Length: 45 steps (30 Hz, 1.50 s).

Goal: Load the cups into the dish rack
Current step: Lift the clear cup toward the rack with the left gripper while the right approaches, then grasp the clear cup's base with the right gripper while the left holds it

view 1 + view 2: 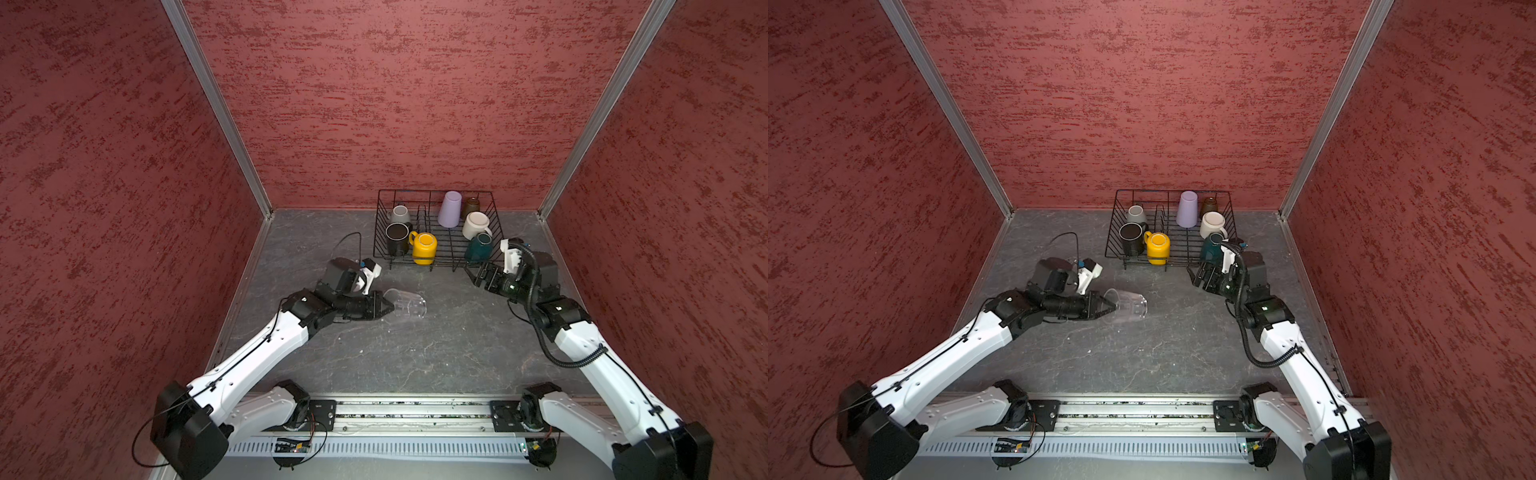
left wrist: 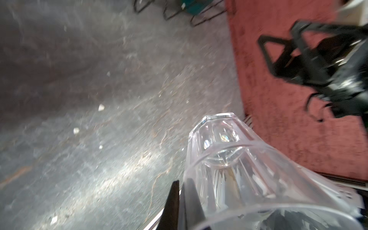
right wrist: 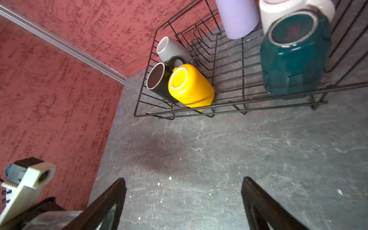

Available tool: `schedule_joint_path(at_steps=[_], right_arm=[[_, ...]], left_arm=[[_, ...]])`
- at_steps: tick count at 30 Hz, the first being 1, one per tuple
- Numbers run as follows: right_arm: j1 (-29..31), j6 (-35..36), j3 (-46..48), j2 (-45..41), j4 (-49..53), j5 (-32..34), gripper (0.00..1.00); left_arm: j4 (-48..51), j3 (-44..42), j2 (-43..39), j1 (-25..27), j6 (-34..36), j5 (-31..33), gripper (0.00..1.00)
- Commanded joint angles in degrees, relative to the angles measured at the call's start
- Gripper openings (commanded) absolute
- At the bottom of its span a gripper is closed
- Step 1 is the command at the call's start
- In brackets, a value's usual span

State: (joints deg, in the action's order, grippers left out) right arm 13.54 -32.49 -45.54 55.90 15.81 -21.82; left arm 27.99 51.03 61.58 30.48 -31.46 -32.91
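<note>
The clear glass is held on its side above the middle of the bench, a little toward the left edge and well apart from the rack. Its long axis runs across the bench, from left edge to right edge. The mouth points left at the left gripper and the thick base points right. It hangs well above the bench.

The left gripper's jaws are clamped on the glass's rim. In the left wrist view one finger sits outside the wall of the glass and the other inside it.

The rack stands at the far edge of the bench, right of the middle. In it are a grey mug, a black mug, a yellow mug, a lilac tumbler, an amber glass, a white mug and a teal mug. The yellow mug, teal mug and tumbler stand base up.

The right gripper hovers just beside the rack's near right corner, jaws wide apart and empty, above bare bench.
</note>
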Motion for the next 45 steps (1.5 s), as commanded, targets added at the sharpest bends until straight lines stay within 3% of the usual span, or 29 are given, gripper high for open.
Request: schedule_joint_path(at_steps=[1,5,10,19,27,34,45], right_arm=[[0.4,-3.5,1.1,-1.3,-9.5,-7.8,0.92],[0.4,-7.5,3.3,-1.6,-19.5,-14.9,0.93],[0.6,-14.3,6.4,-1.0,-32.8,-20.6,0.93],[7.2,-11.7,4.8,1.4,-34.6,-15.1,0.94],[13.9,-10.4,5.1,4.6,-40.7,-9.5,0.95],[14.0,-14.5,7.4,4.1,-50.7,-9.3,0.98],[14.0,-17.3,4.7,9.5,-61.3,-16.5,0.99]], left_arm=[[-17.1,0.5,0.7,-5.8,-3.3,-14.7,0.0],[-36.1,-1.0,5.3,-11.4,-14.2,-23.0,0.0],[-52.6,-0.5,10.7,-12.9,-22.8,-27.1,0.0],[-73.1,-1.0,18.1,-13.7,-35.2,-29.4,0.0],[-78.8,-1.2,20.3,-13.7,-39.6,-30.1,0.0],[-79.0,-1.9,20.4,-13.8,-39.6,-30.5,0.0],[-80.0,-1.5,21.9,-13.6,-41.3,-34.0,0.0]])
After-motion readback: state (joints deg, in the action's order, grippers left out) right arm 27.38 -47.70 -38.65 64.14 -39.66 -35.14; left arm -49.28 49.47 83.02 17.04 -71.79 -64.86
